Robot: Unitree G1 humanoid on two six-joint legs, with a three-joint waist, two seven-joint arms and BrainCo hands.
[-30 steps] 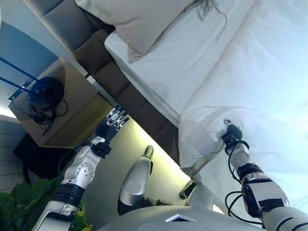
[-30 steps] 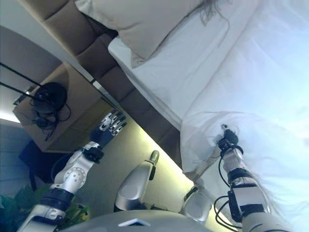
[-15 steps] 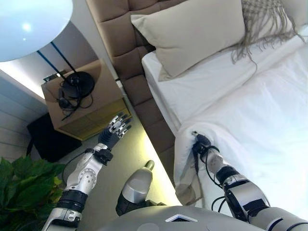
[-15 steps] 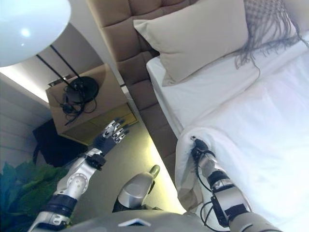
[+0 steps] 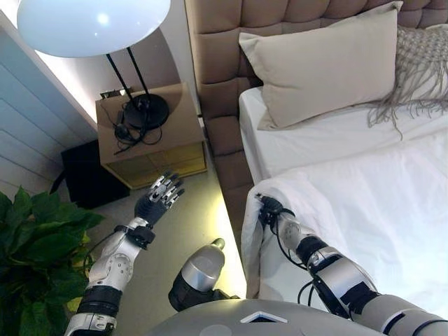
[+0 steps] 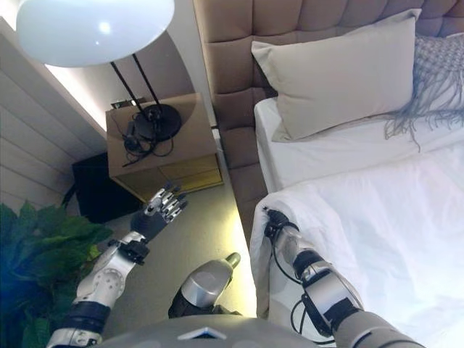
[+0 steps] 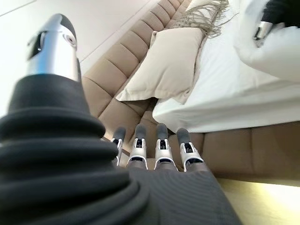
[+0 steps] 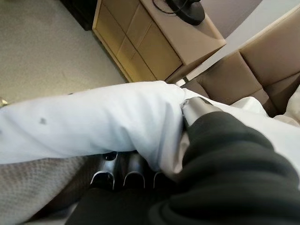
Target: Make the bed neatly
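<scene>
Presently right hand (image 5: 268, 208) clamps the white duvet (image 5: 364, 203) corner bunched at the mattress's near edge, left hand (image 5: 158, 199) spread idle over floor; one-handed pull risks the fold slipping free or dragging crooked.

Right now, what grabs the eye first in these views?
The right hand, clamped on the corner of the white duvet at the bed's near edge, below the beige pillow that leans on the tufted headboard. Next, the big white lamp shade over the nightstand beside the bed. The left hand hangs open above the floor by that nightstand, holding nothing.
</scene>
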